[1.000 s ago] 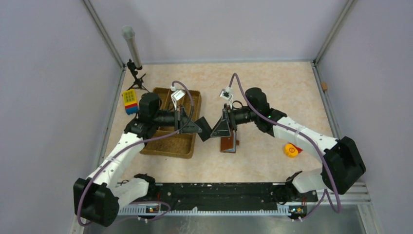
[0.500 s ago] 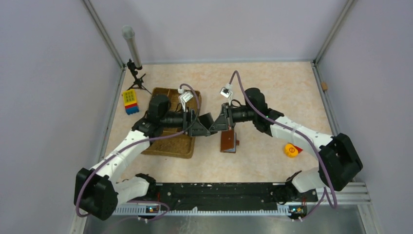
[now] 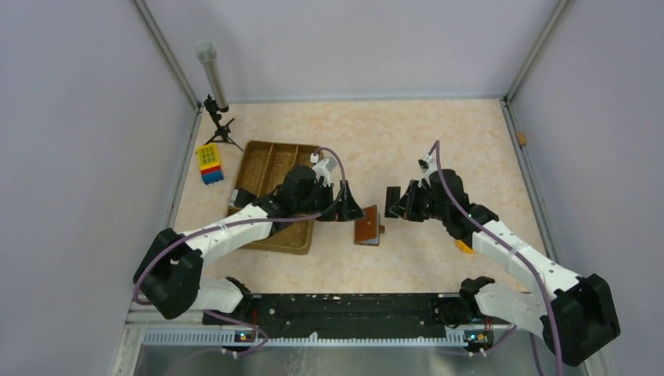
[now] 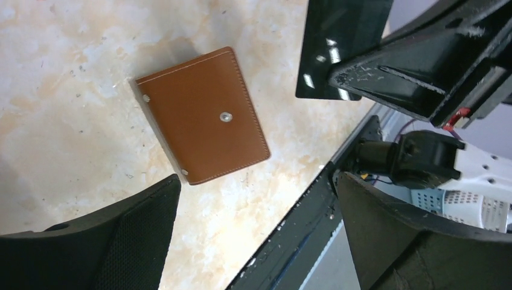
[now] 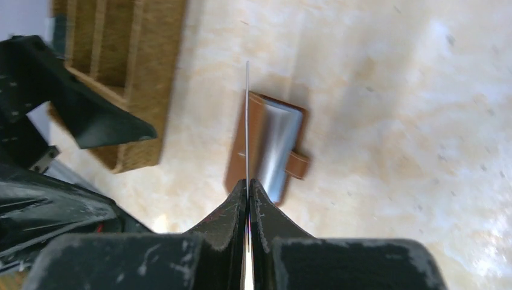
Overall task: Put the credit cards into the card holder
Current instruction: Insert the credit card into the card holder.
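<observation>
The brown card holder lies flat on the table between the two arms; in the left wrist view the card holder shows its stitched back with a snap. A glossy bluish-grey credit card sits in the card holder. My right gripper is shut on another credit card, seen edge-on above the holder. That dark card hangs upright in the right gripper. My left gripper stands open and holds nothing, just left of the holder, fingers wide apart.
A large brown compartmented tray lies under the left arm. A yellow-and-blue block stands left of it. A small tripod with a grey tube is at the back left corner. An orange item peeks from under the right arm.
The card passed from the left gripper to the right: the left jaws opened, the right jaws shut on it. The right arm drew back rightward; the left gripper moved down toward the holder.
</observation>
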You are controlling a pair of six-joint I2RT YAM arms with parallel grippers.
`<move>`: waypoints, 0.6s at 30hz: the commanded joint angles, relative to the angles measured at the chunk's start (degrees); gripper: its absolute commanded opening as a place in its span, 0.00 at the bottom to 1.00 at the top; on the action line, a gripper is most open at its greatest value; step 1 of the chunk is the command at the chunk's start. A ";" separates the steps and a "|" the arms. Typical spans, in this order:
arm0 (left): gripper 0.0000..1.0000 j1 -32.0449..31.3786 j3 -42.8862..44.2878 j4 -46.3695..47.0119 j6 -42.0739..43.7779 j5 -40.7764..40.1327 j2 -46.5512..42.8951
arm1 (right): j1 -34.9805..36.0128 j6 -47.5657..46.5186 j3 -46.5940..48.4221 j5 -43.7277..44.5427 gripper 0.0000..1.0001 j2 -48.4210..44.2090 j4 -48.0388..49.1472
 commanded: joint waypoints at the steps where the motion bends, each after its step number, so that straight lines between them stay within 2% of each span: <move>1: 0.99 -1.51 -2.92 10.11 -7.06 -3.90 4.32 | -0.67 3.65 -5.37 6.24 0.00 -0.86 -0.10; 11: 0.99 -2.87 -8.19 18.90 -10.81 -3.81 9.57 | -0.67 7.12 -11.44 -3.15 0.00 4.25 11.77; 18: 0.99 -3.62 -9.63 22.28 -12.04 -3.01 11.97 | -0.12 7.82 -12.62 -5.51 0.00 6.64 15.13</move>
